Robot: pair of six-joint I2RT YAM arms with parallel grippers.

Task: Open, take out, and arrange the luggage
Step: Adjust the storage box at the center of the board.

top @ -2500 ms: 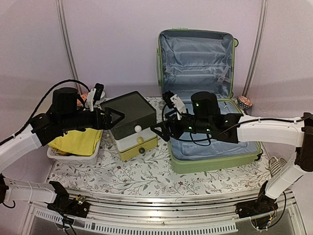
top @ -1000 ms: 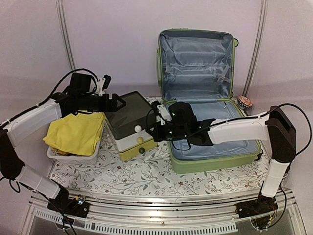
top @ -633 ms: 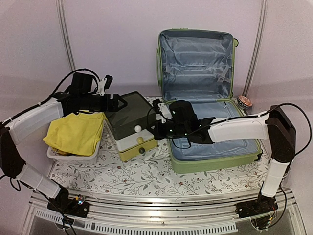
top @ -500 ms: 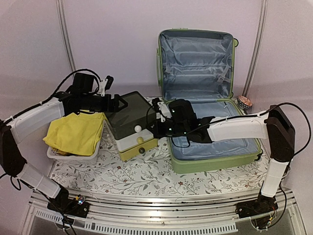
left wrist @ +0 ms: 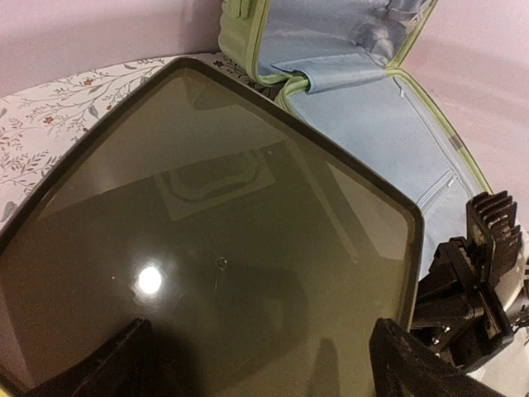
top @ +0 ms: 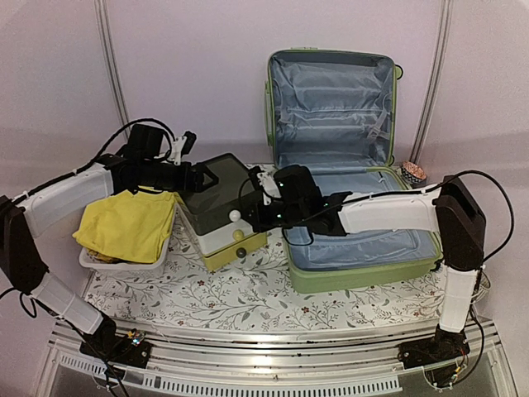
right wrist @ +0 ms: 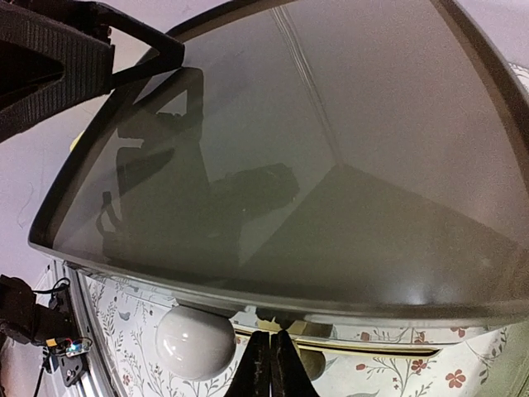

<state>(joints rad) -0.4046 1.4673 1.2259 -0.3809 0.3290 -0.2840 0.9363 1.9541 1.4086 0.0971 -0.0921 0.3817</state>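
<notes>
operator: luggage (top: 364, 178) status, how far along?
spotter: your opening step is done. it sits right of centre in the top view, with the lid propped upright against the back wall. the blue lining is bare wherever your right arm doesn't cover it.
operator: so it's emptied?
spotter: looks so to me, though part of the lower half is hidden. a yellow cloth (top: 128, 223) lies over the white basket (top: 116, 265) at left. the drawer box (top: 219, 211) stands just beside the case's left edge.
operator: and my grippers?
spotter: your left gripper (top: 207, 175) is spread wide over the box's dark lid, holding nothing. your right gripper (right wrist: 269, 364) is pinched shut and empty, its tip at the drawer front beside the white knob (right wrist: 196, 343), just under the lid's edge.
operator: what's left?
spotter: arranging, i'd say. i cannot tell whether the box is in its final place.
</notes>
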